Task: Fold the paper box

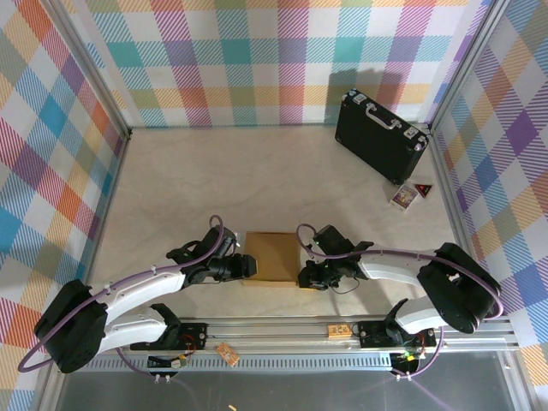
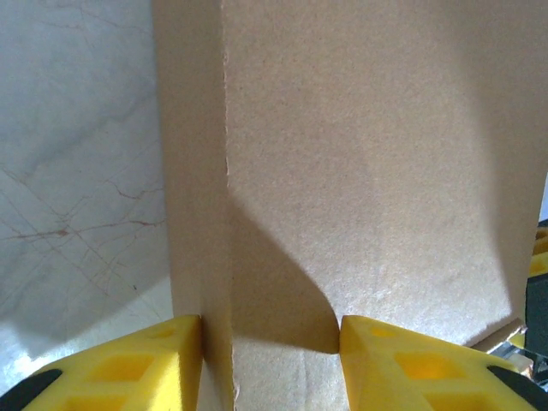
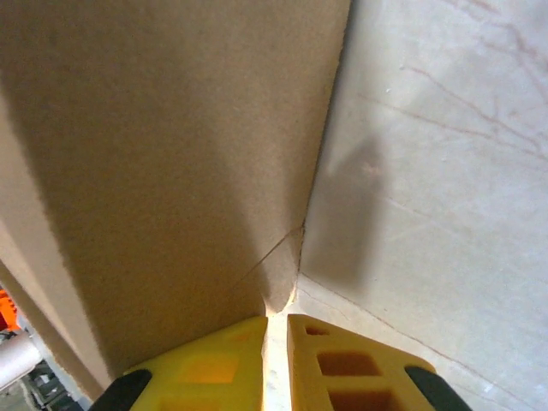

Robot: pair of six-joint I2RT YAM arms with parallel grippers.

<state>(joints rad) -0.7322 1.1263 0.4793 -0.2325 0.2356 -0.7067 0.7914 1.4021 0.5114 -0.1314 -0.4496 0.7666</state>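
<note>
The box (image 1: pixel 270 255) sits by the marbled worktop's (image 1: pixel 257 171) near edge. Wrist views give the jaws: left gripper (image 2: pixel 271 324) spread across its face, right gripper (image 3: pixel 276 318) nearly shut and empty at a box corner. The top view takes in a case (image 1: pixel 381 135) at the far right corner and plaid walls (image 1: pixel 257 60).

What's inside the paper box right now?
The inside is hidden. From above, the paper box presents a closed flat brown top that covers its interior; the wrist views give plain cardboard walls with table beside.
</note>
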